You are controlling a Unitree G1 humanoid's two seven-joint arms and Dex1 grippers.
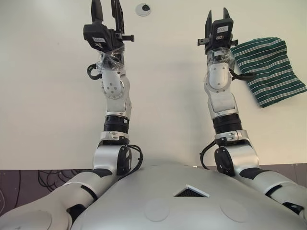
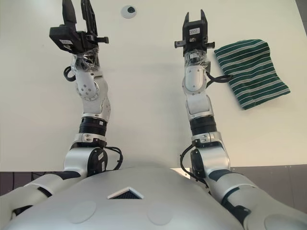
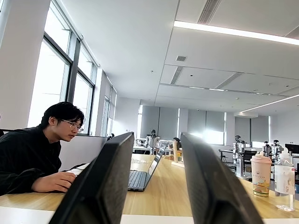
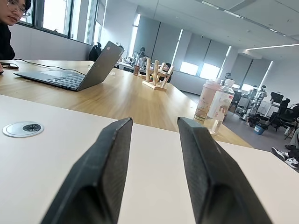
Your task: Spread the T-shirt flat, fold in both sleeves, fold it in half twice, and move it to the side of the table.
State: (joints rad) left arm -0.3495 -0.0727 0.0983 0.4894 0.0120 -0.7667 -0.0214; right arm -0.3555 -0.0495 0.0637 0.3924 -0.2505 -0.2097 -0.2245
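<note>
**Folded T-shirt set aside, arms free**

The T-shirt [image 1: 268, 69] lay folded in a compact bundle at the right side of the table [image 1: 48, 96], just beside the right jaws. Left jaws and right jaws both stood parted, holding nothing. The task looked complete, so the next move probably called only for drawing the arms back. On a desk beyond stood a pink cup [image 3: 260, 172], its contents partly visible.

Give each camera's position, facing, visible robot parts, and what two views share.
Left eye view: on the head, facing down over the table; both arms, left gripper, right gripper, folded T-shirt.
Right eye view: beside it, same scene.
Left wrist view: on the left wrist, facing level past its fingers toward a laptop.
Right wrist view: on the right wrist, low over the table, past its fingers.
Shared: both wrist views catch that laptop.
</note>
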